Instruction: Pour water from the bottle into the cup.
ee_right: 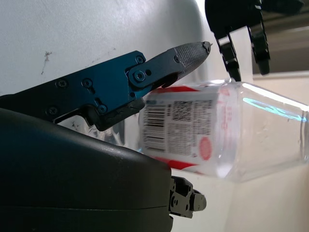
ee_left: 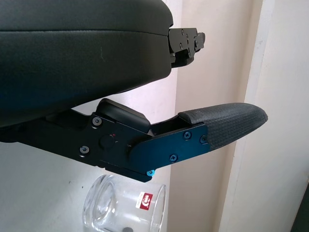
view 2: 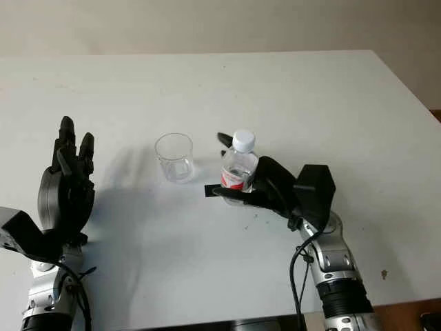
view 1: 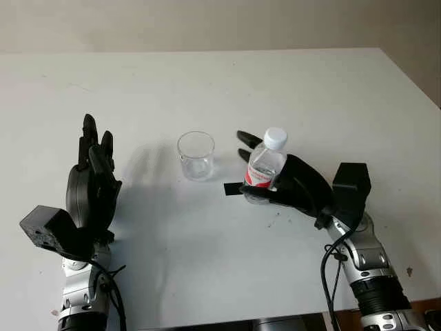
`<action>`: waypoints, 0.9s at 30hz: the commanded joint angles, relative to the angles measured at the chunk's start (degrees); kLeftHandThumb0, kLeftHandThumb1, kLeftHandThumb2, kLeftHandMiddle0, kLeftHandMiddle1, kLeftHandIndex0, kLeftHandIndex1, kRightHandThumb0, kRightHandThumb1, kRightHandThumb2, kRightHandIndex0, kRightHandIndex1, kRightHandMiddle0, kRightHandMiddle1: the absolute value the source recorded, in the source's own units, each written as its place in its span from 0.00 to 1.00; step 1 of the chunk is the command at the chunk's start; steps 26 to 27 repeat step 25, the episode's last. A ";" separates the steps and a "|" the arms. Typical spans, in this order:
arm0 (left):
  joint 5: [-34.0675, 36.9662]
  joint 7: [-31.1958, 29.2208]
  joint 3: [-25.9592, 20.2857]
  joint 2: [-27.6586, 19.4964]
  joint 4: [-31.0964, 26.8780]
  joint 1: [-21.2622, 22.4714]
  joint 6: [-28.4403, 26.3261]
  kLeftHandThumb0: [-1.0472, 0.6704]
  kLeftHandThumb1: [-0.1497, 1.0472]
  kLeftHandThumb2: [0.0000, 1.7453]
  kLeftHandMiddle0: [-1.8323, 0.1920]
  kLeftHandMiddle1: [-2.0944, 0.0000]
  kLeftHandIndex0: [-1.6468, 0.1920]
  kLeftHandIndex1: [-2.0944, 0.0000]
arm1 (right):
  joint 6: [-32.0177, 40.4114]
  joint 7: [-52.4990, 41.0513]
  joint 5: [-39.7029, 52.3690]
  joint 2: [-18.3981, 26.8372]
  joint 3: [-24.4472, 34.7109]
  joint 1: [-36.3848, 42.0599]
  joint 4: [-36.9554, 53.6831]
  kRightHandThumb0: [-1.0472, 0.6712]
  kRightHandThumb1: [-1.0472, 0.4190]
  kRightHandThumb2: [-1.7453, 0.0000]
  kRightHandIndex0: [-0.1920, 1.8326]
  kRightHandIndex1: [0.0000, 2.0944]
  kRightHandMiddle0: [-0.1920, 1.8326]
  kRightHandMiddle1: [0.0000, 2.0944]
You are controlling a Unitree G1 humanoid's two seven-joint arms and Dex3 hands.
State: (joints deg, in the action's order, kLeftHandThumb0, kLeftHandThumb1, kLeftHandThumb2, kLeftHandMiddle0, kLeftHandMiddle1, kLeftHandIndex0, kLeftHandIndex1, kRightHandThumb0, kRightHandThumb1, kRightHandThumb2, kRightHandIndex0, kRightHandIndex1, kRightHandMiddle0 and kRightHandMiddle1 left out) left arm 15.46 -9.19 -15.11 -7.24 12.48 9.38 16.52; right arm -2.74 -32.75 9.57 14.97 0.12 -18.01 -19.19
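Note:
A clear plastic bottle point(view 1: 266, 165) with a white cap and a red label stands slightly tilted just right of the middle of the table. My right hand point(view 1: 293, 183) is open around it, two fingers behind it and the thumb point(ee_right: 159, 67) across the label. The bottle point(ee_right: 217, 130) lies against the palm. I cannot tell whether its base touches the table. A clear empty cup point(view 1: 196, 156) stands upright a short way left of the bottle. My left hand point(view 1: 93, 183) is held open and upright at the left, apart from the cup point(ee_left: 123, 210).
The white table point(view 1: 275, 83) stretches far behind and to both sides of the cup and bottle. Its right edge point(view 1: 413, 76) runs diagonally at the far right. A beige wall lies beyond the back edge.

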 commanded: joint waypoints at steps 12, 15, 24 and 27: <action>0.07 -0.33 -0.30 -0.18 0.13 -0.27 0.12 0.09 1.00 0.42 1.00 0.85 0.94 1.00 | -9.10 3.98 -0.84 -1.90 1.63 1.70 -4.19 0.13 0.06 0.97 0.00 0.00 0.00 0.00; 0.14 -0.25 -0.27 -0.10 0.10 -0.19 -0.05 0.09 1.00 0.42 1.00 0.84 0.93 1.00 | -11.22 4.57 -1.34 -2.16 1.40 2.18 -4.07 0.11 0.06 0.97 0.00 0.00 0.00 0.00; 0.16 -0.37 -0.37 -0.29 0.43 0.20 -0.05 0.09 1.00 0.42 1.00 0.85 0.94 1.00 | -16.11 5.14 -2.16 -3.47 0.22 4.70 -2.21 0.13 0.07 0.97 0.00 0.00 0.00 0.00; 0.22 -0.38 -0.37 -0.28 0.44 0.24 -0.12 0.09 1.00 0.42 1.00 0.85 0.94 1.00 | -16.31 5.27 -2.05 -3.66 0.16 5.03 -1.93 0.13 0.07 0.97 0.00 0.00 0.00 0.00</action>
